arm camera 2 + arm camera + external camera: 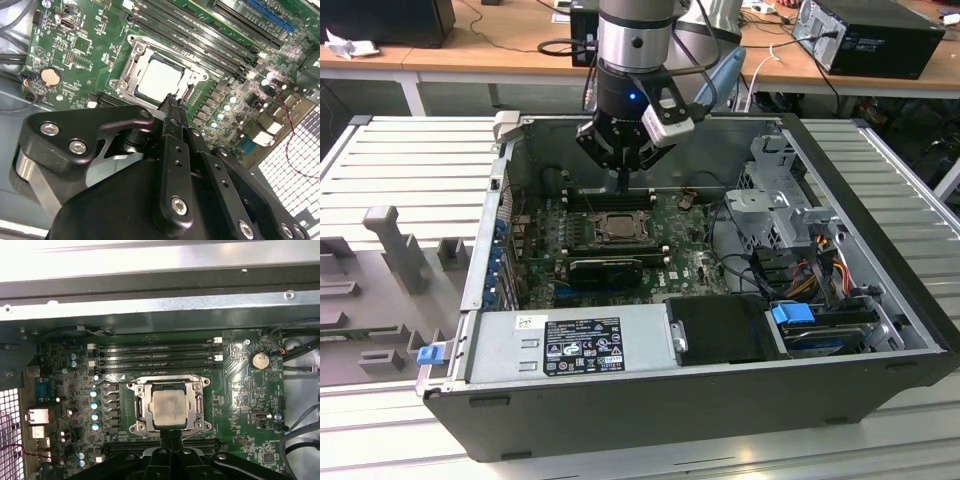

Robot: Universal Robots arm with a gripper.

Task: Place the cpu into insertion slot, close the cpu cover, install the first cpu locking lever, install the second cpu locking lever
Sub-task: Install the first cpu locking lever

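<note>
The cpu lies flat in the insertion slot, pale face up, on the green motherboard. The silver cpu cover is folded down around it, and the chip shows through the cover's window. In the second wrist view the cpu sits just beyond my gripper. My gripper hangs a little above the socket's edge, its two black fingers pressed together and shut with nothing between them. In the exterior view the gripper hovers over the board just behind the insertion slot.
Long black memory slots run beside the socket. A coin battery sits on the board. The open case holds a power supply, a drive cage and loose cables. The case walls ring the work area.
</note>
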